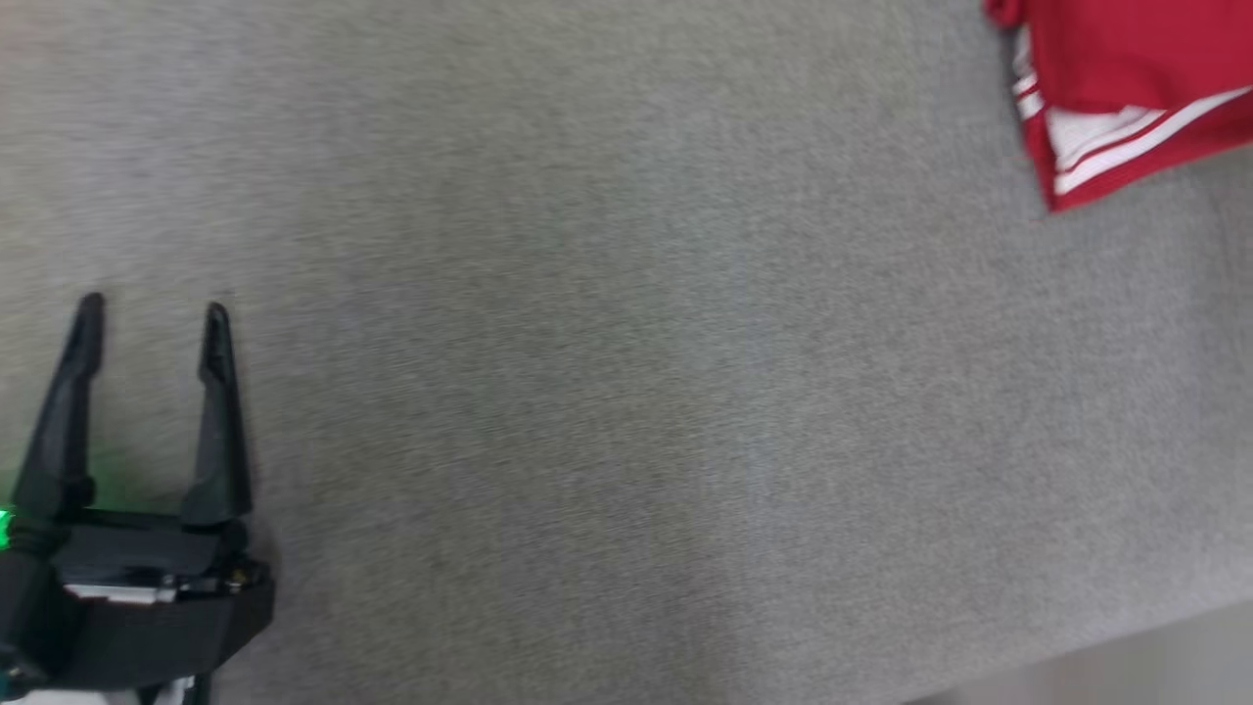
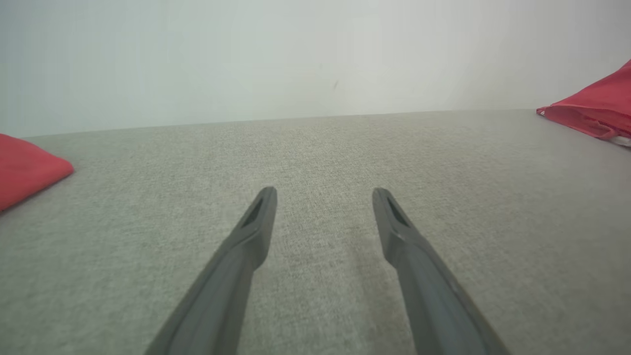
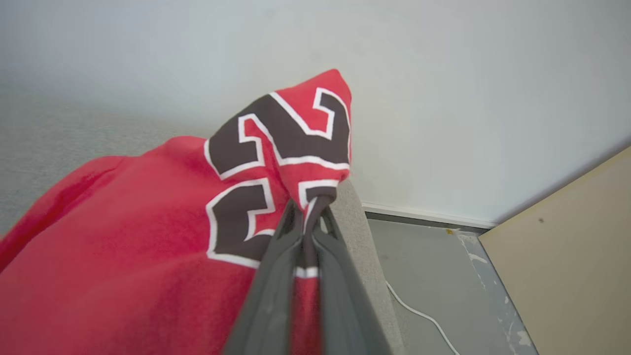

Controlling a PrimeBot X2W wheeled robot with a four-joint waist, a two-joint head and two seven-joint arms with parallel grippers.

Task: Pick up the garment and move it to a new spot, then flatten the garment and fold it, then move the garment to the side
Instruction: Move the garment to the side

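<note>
Over on the left, the left tool [image 1: 153,305] hovered low above the grey worktop [image 1: 607,392], its two dark fingers spread wide with nothing between them. At the left edge of the left wrist view lay a red cloth corner [image 2: 24,167]; whether it belonged to the same piece could not be told. Across the middle there was only plain grey surface.

Far to the right was the garment [image 1: 1126,88], red with white stripes, up near the worktop's right end. The right tool [image 3: 311,213] had its fingers pinched narrow on a fold of it, right at the black-and-white number print. The cloth peaked above the tips and the rest sagged away to the left. Just past it the worktop ended, with the floor [image 3: 434,276] and a white cable [image 3: 419,313] below.

This looked like a carrying step, most likely the last move, setting the folded garment to the side. The next move called for letting go of the cloth there at the right. The left tool was far from the garment, over on the other side.
</note>
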